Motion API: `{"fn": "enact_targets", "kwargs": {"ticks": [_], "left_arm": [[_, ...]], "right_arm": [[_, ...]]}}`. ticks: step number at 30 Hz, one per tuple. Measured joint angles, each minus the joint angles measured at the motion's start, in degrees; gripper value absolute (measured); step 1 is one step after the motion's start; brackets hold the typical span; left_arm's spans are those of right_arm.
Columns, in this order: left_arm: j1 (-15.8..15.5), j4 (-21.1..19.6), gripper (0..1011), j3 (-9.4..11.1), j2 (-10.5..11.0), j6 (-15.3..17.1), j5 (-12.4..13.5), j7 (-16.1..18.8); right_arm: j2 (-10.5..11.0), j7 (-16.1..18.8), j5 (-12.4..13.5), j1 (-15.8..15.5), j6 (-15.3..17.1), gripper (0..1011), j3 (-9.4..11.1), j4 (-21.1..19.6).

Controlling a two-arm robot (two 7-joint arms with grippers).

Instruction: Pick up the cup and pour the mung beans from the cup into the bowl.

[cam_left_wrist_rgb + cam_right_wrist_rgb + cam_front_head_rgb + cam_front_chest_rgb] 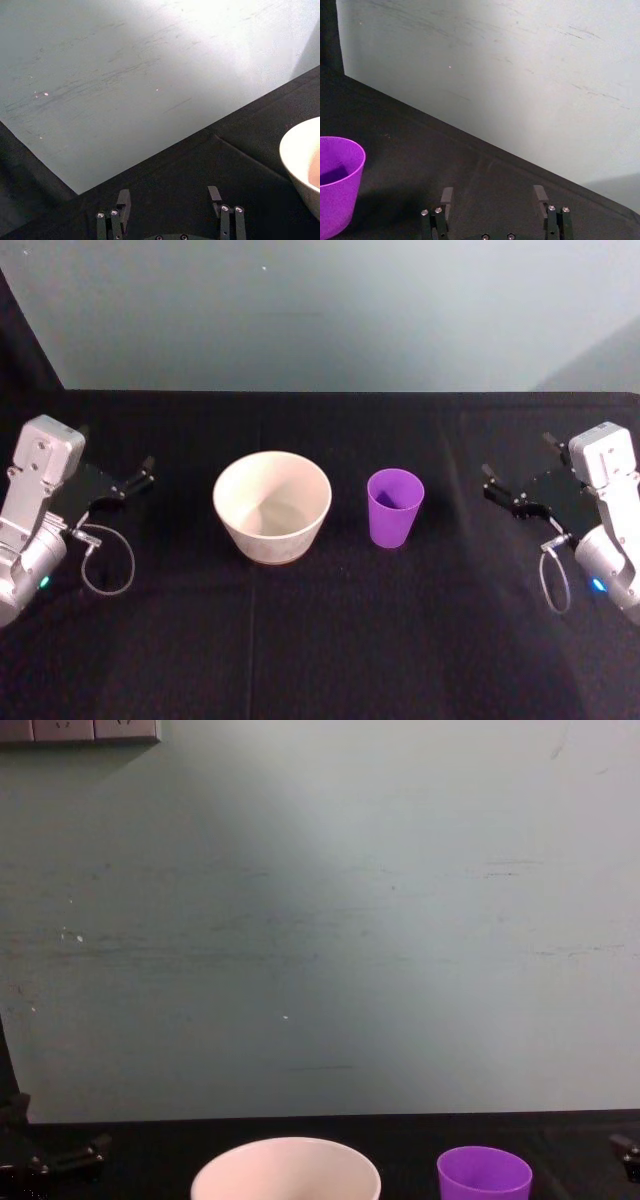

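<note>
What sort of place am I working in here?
Probably a lab test bench: black-draped table, bare pale wall, bowl and cup staged between the parked left gripper and right gripper, both open.

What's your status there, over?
Copy: left pincer open, parked left of bowl; right pincer open, parked right of cup. Cup upright, untouched, beside bowl. Nothing between right pincer and cup.

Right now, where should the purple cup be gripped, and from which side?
I'd grip the cup across its side wall, just under the rim, coming from the robot's right with the open right tool. It stands upright, tapered, handleless; the bowl stands on its left. The left tool sits left of the bowl.
</note>
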Motion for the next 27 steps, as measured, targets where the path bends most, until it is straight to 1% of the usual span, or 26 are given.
{"fn": "enact_targets", "kwargs": {"ticks": [6,15,19,23,27], "left_arm": [[0.0,0.0,1000,0.0,0.0,0.0,0.0,0.0],[0.0,0.0,1000,0.0,0.0,0.0,0.0,0.0],[0.0,0.0,1000,0.0,0.0,0.0,0.0,0.0],[0.0,0.0,1000,0.0,0.0,0.0,0.0,0.0],[0.0,0.0,1000,0.0,0.0,0.0,0.0,0.0]], "right_arm": [[0.2,0.2,-0.3,-1.8,-0.4,1003,0.8,-1.2],[2.1,1.4,-1.0,-7.0,-1.0,1003,2.0,-5.8],[2.5,2.1,-1.4,-8.7,-1.2,1003,2.2,-7.4],[2.2,3.2,-1.2,-9.7,-1.6,1003,2.2,-8.2],[1.0,4.5,-1.0,-10.0,-2.0,1003,1.7,-8.4]]}}
